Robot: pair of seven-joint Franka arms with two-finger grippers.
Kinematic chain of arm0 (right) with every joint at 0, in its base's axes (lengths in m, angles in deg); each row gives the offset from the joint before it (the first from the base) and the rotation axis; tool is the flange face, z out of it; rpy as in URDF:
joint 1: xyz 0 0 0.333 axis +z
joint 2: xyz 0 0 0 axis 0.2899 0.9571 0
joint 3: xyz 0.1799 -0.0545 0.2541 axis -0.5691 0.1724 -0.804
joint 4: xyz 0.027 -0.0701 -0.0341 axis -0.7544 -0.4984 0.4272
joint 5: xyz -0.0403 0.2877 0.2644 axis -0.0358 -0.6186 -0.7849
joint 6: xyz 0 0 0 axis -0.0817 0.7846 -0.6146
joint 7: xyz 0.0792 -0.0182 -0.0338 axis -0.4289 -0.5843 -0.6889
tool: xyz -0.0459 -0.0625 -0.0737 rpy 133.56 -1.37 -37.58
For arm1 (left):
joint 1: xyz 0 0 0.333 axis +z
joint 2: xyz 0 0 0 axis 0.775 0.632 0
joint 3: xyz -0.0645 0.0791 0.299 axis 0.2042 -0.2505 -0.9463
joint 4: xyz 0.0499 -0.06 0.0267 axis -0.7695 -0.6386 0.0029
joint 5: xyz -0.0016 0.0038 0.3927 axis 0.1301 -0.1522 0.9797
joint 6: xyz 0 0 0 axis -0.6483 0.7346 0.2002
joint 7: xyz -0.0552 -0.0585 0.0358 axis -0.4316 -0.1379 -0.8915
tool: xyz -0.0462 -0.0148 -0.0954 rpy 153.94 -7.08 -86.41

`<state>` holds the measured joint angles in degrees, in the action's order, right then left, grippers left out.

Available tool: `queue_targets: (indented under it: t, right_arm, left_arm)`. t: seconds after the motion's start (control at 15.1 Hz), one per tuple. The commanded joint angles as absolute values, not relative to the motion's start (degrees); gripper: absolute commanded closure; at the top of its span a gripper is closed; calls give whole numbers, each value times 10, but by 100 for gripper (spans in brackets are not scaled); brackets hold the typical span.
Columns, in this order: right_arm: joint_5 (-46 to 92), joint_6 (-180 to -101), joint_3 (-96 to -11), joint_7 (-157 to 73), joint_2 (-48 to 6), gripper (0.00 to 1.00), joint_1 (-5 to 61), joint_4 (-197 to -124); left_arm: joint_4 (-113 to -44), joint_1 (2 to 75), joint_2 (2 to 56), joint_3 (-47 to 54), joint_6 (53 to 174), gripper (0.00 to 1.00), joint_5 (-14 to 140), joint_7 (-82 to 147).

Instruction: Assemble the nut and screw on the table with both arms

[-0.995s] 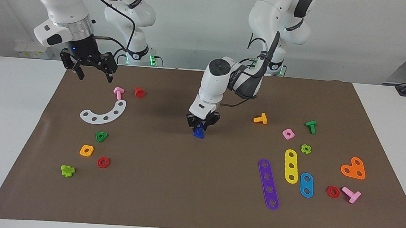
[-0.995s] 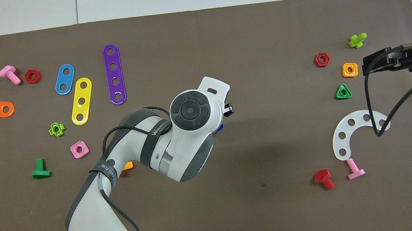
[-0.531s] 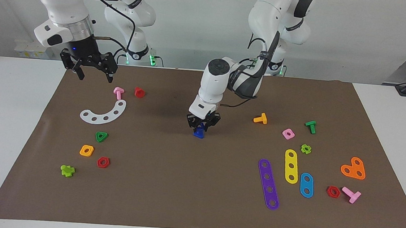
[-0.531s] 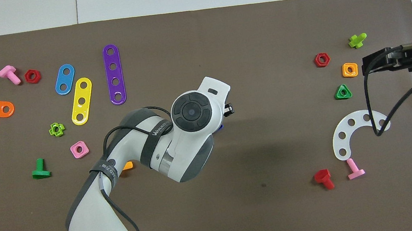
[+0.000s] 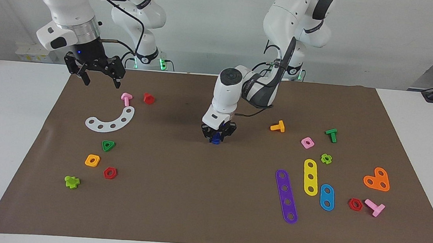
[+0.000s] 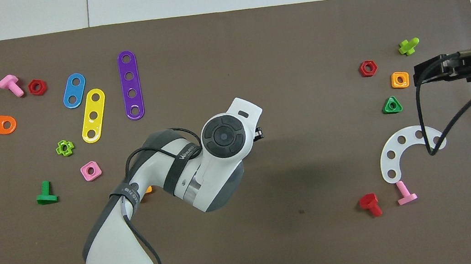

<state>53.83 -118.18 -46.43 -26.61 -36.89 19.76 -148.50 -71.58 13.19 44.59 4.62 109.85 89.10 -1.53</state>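
Observation:
My left gripper (image 5: pixel 217 134) is down at the brown mat (image 5: pixel 179 196) near its middle, its fingers closed around a small blue plastic part (image 5: pixel 215 139). Only a bit of the part shows, so I cannot tell screw from nut in it. No other blue nut or bolt shows on the mat. In the overhead view the left wrist hides the part, and only a black fingertip (image 6: pixel 259 134) sticks out. My right gripper (image 5: pixel 97 74) is open and empty. It hangs in the air over the mat's side at the right arm's end and waits; it also shows in the overhead view (image 6: pixel 427 70).
An orange bolt (image 5: pixel 278 126), a pink square nut (image 5: pixel 307 143), a green bolt (image 5: pixel 331 134) and coloured strips (image 5: pixel 286 196) lie toward the left arm's end. A white curved strip (image 5: pixel 110 120), pink (image 5: pixel 126 98) and red (image 5: pixel 148 98) bolts and several nuts (image 5: pixel 92 160) lie toward the right arm's end.
My left gripper has shifted a little toward the robots and settled lower over the blue part, which now shows far less. The right arm has not moved.

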Motion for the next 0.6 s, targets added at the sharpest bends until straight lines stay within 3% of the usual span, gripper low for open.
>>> queue_targets:
  t: [0.0, 0.07, 0.53]
  right_arm:
    - [532, -1195, -468, -277, -371, 0, 190, -1493]
    - [532, -1195, -468, -277, -371, 0, 190, -1494]
    - [532, -1195, -468, -277, -373, 0, 190, -1495]
  left_arm:
    - [-724, 123, 440, 37, 1109, 31, 905, -18]
    - [-722, 122, 440, 37, 1107, 0, 905, -16]
    - [-654, 162, 434, 39, 1021, 0, 905, 9]
